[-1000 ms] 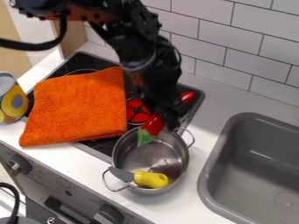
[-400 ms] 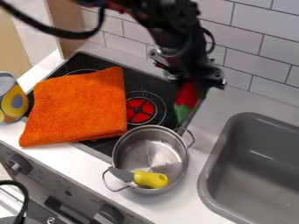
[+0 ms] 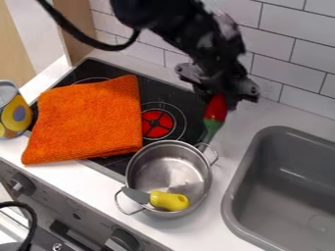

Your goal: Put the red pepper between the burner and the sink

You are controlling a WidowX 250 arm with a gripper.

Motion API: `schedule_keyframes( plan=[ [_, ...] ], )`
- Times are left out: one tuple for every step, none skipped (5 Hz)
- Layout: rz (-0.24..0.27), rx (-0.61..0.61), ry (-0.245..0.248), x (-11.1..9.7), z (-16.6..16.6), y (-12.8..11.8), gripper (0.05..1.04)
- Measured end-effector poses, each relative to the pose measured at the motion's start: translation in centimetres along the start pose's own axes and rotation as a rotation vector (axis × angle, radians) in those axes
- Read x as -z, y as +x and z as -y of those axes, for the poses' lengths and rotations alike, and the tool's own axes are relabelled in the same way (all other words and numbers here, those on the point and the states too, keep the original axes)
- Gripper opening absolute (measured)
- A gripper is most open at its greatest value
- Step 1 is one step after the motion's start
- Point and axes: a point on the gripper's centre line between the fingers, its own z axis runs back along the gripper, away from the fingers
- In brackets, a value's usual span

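The claw [image 3: 220, 94] had the red pepper [image 3: 216, 109] gripped, hanging green end down near the sink-side edge of the stove [image 3: 118, 161], between the glowing red burner [image 3: 157, 123] and the sink [image 3: 282, 181]. Nearer me sat a metal pot [image 3: 163, 165] with a yellow-handled knife [image 3: 169, 201] in it. An orange towel [image 3: 91, 117] lay across the stove, and a can [image 3: 14, 115] stood just beside the towel.

High, close view from the front, slanting down over the counter [image 3: 209, 223], toward tiled wall [image 3: 307, 66]
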Motion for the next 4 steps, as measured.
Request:
schedule_keyframes(
  plan=[
    [-0.010, -0.010, 0.016, 0.7, 0.1, -0.5, 0.452],
    [-0.023, -0.044, 0.045, 1.1, 0.2, -1.1, 0.452],
    [-0.043, -0.082, 0.059, 1.4, 0.3, -1.6, 0.452],
    [-0.103, -0.108, 0.048, 1.5, 0.6, -2.0, 0.452]
  ],
)
